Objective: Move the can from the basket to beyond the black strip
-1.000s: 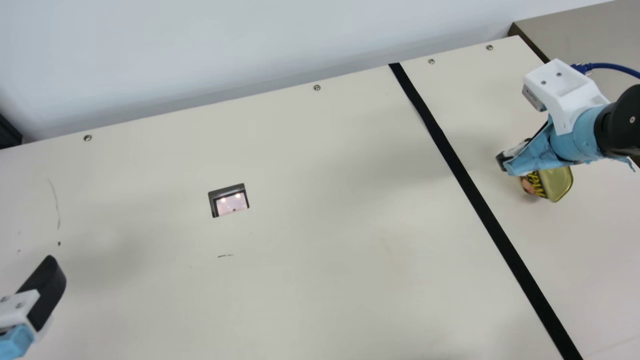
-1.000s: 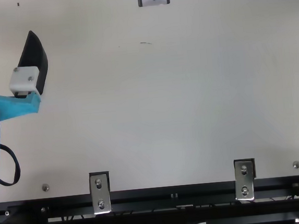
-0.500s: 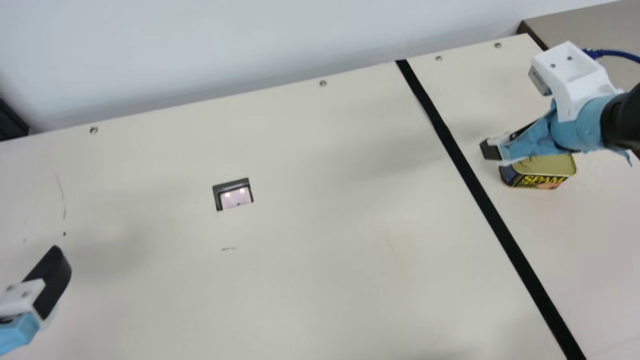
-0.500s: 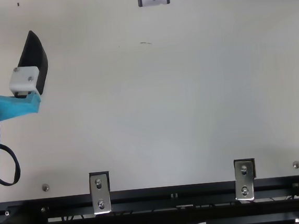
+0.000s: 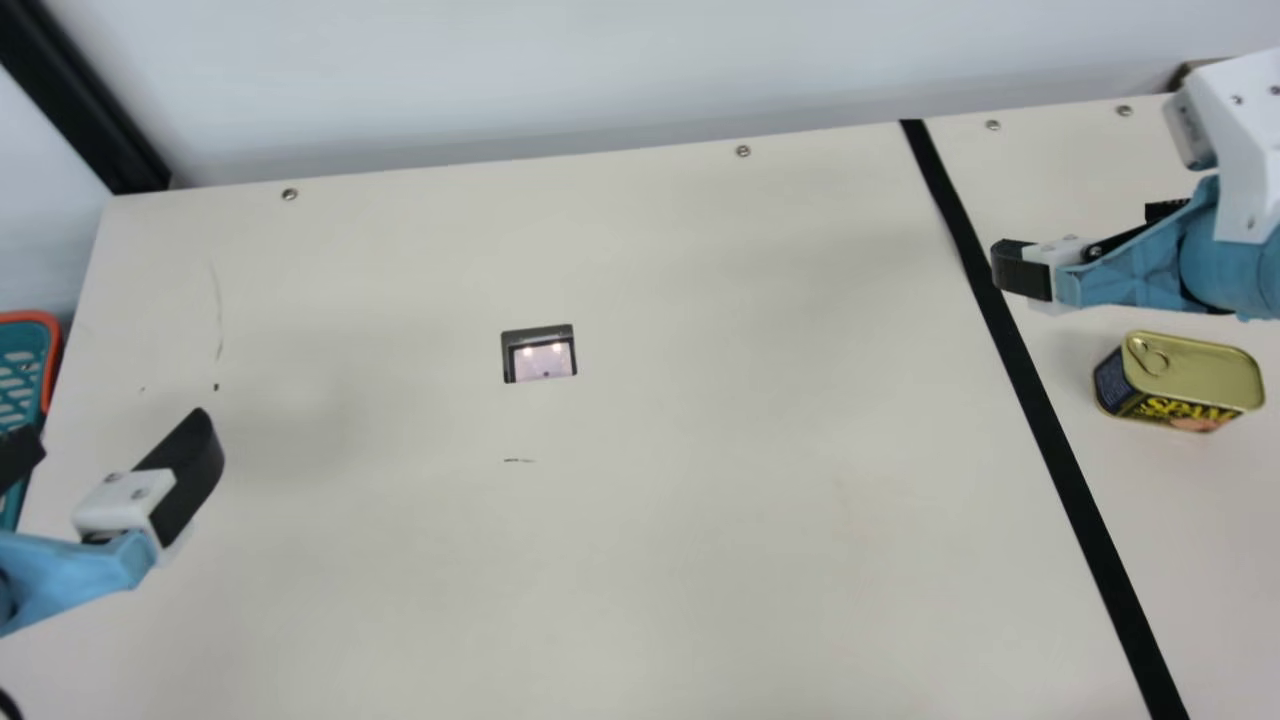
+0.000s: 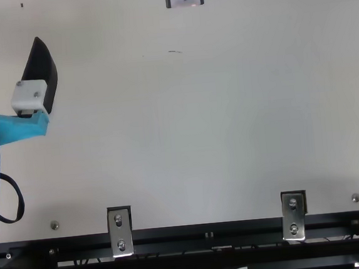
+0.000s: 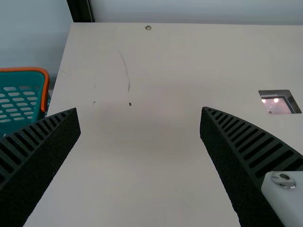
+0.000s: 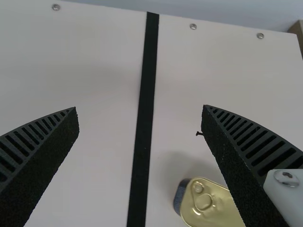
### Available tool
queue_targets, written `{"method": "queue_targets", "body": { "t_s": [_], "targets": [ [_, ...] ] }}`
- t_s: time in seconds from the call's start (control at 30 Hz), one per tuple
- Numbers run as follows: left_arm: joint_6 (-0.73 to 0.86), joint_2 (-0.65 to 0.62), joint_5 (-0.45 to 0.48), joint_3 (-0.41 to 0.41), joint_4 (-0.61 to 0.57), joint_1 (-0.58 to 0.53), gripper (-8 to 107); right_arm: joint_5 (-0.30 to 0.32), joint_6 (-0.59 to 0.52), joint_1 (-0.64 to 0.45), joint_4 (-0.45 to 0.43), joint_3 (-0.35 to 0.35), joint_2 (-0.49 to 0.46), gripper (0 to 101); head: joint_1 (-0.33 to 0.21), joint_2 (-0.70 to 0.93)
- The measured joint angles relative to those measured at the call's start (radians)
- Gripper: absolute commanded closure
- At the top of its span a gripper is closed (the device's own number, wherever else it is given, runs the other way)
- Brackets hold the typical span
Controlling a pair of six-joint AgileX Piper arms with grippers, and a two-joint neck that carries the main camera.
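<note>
Evidently the placing itself is done, and what is in hand looks like the clearing away of the right arm. Nearest, at the left side of the cream table [image 5: 650,550], the left gripper [image 7: 140,113] hangs with its two ribbed fingers spread wide and nothing between them; I judge it has no part in this last stretch. Over on the right, the can [image 5: 1190,375] sits lid-up, its ring pull showing, on the far side of the black strip [image 5: 1040,410] from the basket, near the strip but not touching it. That is the side the task asks for, so I see no call to grip it again.

A little farther off, the right gripper [image 8: 140,111] is held above the table, its fingers also spread and empty, with the strip running between them in its wrist view. The next move, as I read it, is to lift and draw back with the fingers kept apart, watching the one on the can's side (a low sweep could nudge the can or turn it), and then to rest. Past the left gripper's fingers, beyond the table's left edge, lies the teal basket [image 7: 45,90] with its orange rim, well apart from the can.
</note>
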Motion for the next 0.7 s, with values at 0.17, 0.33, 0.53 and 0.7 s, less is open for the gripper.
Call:
{"method": "queue_targets", "body": {
  "t_s": [0.17, 0.33, 0.53, 0.7],
  "targets": [
    [0.0, 0.0, 0.0, 0.0, 0.0, 0.0, 9, 0.009, -0.011, 0.029, 0.063, 0.01, -0.023, 0, 0.0, 0.046],
    [0.0, 0.0, 0.0, 0.0, 0.0, 0.0, 9, 0.017, -0.014, 0.065, 0.125, 0.028, -0.053, 0, 0.005, 0.097],
    [0.0, 0.0, 0.0, 0.0, 0.0, 0.0, 9, 0.022, -0.009, 0.114, 0.176, 0.052, -0.091, 0, 0.015, 0.159],
    [0.0, 0.0, 0.0, 0.0, 0.0, 0.0, 9, 0.022, 0.0, 0.159, 0.213, 0.079, -0.128, 0, 0.026, 0.194]
  ]
}}
